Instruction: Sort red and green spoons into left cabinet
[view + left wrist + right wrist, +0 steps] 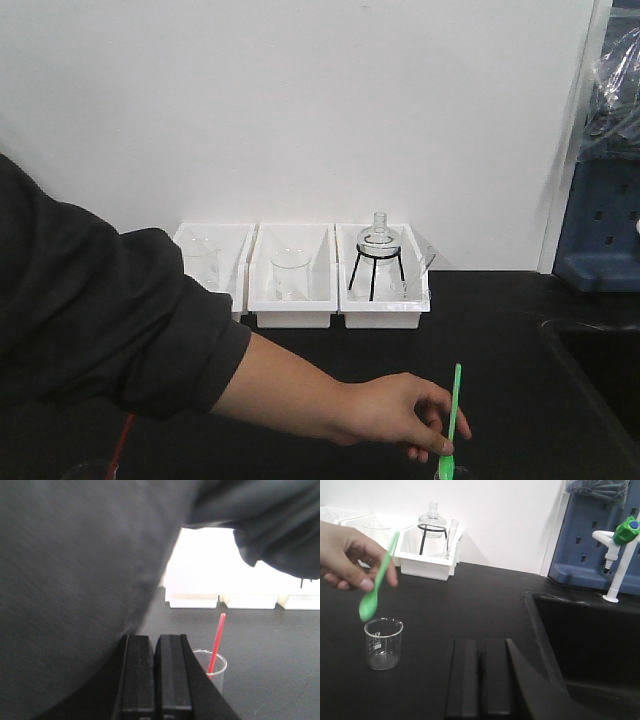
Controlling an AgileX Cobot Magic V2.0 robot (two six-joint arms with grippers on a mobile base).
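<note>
Right wrist-mounted view: person's hand (350, 555) ahead-left of the right gripper (480, 647), jaws closed and empty, dangling the green spoon (376, 582) over a beaker (383, 642). Likewise closed and empty, the left gripper (155, 642); red spoon (216, 642) in a second beaker (216, 669) just ahead-right. Neither spoon sorted; cabinet unseen.

No words, brands or numbers can be read anywhere; the small glass beaker (383, 644) on the black surface (470, 605) carries faint printed marks, perhaps a graduation scale, too blurred to make out.
</note>
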